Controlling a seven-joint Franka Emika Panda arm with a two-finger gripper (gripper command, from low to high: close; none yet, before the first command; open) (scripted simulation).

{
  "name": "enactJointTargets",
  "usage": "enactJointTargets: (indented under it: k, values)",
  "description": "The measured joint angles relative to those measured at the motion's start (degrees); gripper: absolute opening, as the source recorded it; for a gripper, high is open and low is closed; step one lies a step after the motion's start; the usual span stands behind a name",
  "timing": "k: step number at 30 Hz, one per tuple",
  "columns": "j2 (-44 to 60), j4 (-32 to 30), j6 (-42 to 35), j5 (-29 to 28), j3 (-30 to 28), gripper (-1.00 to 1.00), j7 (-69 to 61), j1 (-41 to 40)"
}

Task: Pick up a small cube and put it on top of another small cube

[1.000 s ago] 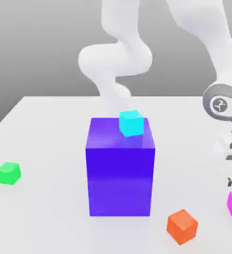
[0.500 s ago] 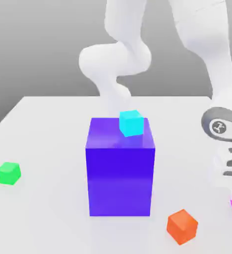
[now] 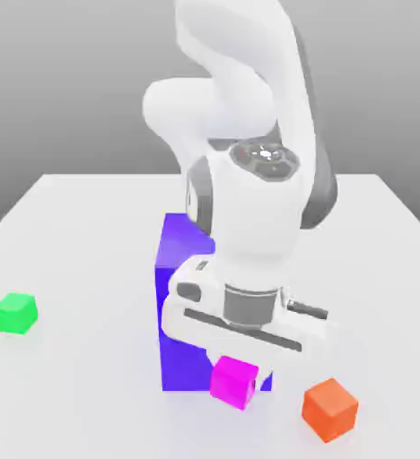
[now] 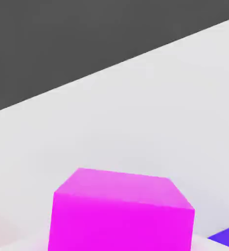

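We see our jaws clamped on the small cube (image 3: 234,381), held above the desk (image 3: 79,269) in front of the blue-violet block (image 3: 179,255), left of the orange cube (image 3: 329,409).

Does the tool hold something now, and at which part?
Yes: the tool is shut on the small magenta cube, gripping its upper part; the exact contact faces are hidden.

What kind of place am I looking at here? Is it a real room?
Most likely a computer-simulated test bench, not a real room: a plain white table against blank grey, flat-coloured toy blocks such as the green cube and orange cube, and a smooth white robot arm.
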Motion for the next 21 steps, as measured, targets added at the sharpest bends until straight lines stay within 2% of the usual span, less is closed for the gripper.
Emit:
enactJointTargets:
  k: [4, 8, 11, 17, 18, 21]
  values:
    - [-3.1, -2.6, -0.1, 2.2, -5.7, -1.00, -9.2, -9.8]
    - [-6.7, -4.9, -1.0, 5.6, -12.7, -1.00, -23.5, -27.4]
    - [-9.0, -6.7, -1.4, 8.2, -14.2, -1.00, -32.6, -41.2]
    - [-0.4, -6.9, 7.4, 12.0, -11.0, -1.00, -38.0, -41.0]
    - [1.3, -6.8, 9.0, 12.4, -10.7, 1.00, -38.3, -41.3]
    - [1.3, -6.8, 9.0, 12.4, -10.7, 1.00, -38.3, -41.3]
